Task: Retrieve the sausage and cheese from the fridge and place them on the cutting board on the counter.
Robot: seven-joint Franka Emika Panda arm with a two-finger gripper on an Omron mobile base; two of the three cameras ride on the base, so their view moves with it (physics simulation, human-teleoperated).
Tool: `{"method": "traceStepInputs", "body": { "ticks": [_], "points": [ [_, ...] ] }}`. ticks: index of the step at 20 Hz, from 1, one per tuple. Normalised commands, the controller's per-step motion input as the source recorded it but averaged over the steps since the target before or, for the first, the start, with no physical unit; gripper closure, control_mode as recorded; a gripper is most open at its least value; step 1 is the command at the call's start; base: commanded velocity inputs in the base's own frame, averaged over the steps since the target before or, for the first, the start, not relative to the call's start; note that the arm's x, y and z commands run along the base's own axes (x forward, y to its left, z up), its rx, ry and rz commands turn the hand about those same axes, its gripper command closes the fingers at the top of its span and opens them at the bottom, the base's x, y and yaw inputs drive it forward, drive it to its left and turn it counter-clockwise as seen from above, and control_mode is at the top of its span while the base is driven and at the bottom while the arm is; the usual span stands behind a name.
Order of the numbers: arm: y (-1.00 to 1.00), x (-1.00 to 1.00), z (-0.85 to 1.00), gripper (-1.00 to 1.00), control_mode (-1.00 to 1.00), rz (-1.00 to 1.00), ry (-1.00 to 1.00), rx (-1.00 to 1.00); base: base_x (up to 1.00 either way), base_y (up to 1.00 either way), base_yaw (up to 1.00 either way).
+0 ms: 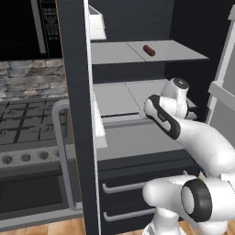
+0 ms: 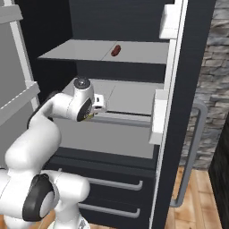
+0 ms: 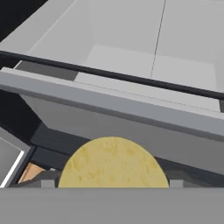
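1. No brand, label or writing can be read on anything here.
2. The sausage (image 1: pixel 148 50) lies on the upper light grey shelf (image 1: pixel 183 54) of the open fridge (image 2: pixel 134 18), toward the back. It is a short, dark red cylinder with rounded ends; in the left base view its long axis runs from far left to near right.
3. The cheese (image 3: pixel 113 162) sits right at the gripper (image 3: pixel 111 183), a pale yellow rounded lump with a mottled, grainy surface. It fills the space between two small grey finger tips (image 3: pixel 47 183) that peek out on either side of it (the pincer looks clamped on the cheese, jaws held wide by its width).
4. In the right base view the gripper (image 2: pixel 99 103) is at the front edge of the middle shelf (image 2: pixel 129 96), the white arm reaching in from the near left.
5. The fridge is matt black inside with flat, smooth grey shelves; below are dark drawers (image 2: pixel 116 179) with silver bar handles.
6. To the left stands a grey stove (image 1: pixel 32 133) with round knobs, against a rough stone wall (image 1: pixel 27 78). The floor (image 2: pixel 192 214) is wood planks.
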Motion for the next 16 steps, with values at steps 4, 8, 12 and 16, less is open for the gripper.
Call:
{"method": "traceStepInputs", "body": {
  "ticks": [4,8,12,16],
  "points": [
    [0.00,-0.71,0.12,1.00,-1.00,-0.03,-0.06,0.00,0.00,0.00,0.00],
    [0.00,-0.55,0.16,1.00,-1.00,-0.07,0.00,0.00,0.00,0.00,0.00],
    [0.05,-0.57,-0.01,1.00,-1.00,-0.08,-0.10,-0.05,0.00,0.00,0.00],
    [0.00,-0.09,0.00,1.00,-1.00,0.00,0.00,0.00,0.00,0.00,0.00]
  ]
}}
